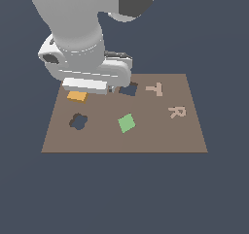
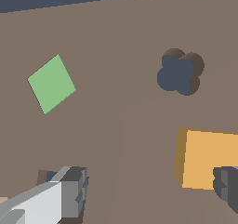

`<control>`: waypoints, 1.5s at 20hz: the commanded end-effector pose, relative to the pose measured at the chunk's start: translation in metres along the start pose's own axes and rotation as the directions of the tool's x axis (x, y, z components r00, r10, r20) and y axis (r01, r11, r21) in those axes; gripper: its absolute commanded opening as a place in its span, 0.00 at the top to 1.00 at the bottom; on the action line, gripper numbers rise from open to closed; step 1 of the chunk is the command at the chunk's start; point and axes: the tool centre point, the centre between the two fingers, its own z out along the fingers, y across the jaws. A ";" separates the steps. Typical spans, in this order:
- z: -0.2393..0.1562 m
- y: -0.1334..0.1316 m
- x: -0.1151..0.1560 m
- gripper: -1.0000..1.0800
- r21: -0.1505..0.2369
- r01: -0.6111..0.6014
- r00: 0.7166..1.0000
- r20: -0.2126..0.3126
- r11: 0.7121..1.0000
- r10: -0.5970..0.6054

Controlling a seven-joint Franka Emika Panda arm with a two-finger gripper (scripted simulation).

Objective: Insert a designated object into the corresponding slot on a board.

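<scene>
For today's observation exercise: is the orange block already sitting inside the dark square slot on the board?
No. In the exterior view the orange block lies flat on the board, apart from the dark square slot, which shows empty.

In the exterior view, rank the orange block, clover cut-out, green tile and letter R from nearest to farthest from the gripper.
1. Orange block, just below the gripper.
2. Clover cut-out, toward the board's front.
3. Green tile, mid-board.
4. Letter R, exterior view's right.
</scene>
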 end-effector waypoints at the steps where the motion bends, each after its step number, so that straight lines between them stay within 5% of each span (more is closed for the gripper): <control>1: 0.016 0.028 -0.005 0.04 -0.001 -0.031 1.000 -0.002 1.000 0.031; 9: 0.046 0.077 -0.013 0.04 0.000 -0.083 0.996 -0.005 0.997 0.083; 24: 0.067 0.079 -0.013 0.04 0.001 -0.086 0.996 -0.005 0.996 0.086; 25: 0.067 0.079 -0.013 1.00 0.001 -0.086 0.996 -0.005 0.996 0.086; 30: 0.067 0.079 -0.013 1.00 0.001 -0.086 0.996 -0.005 0.996 0.086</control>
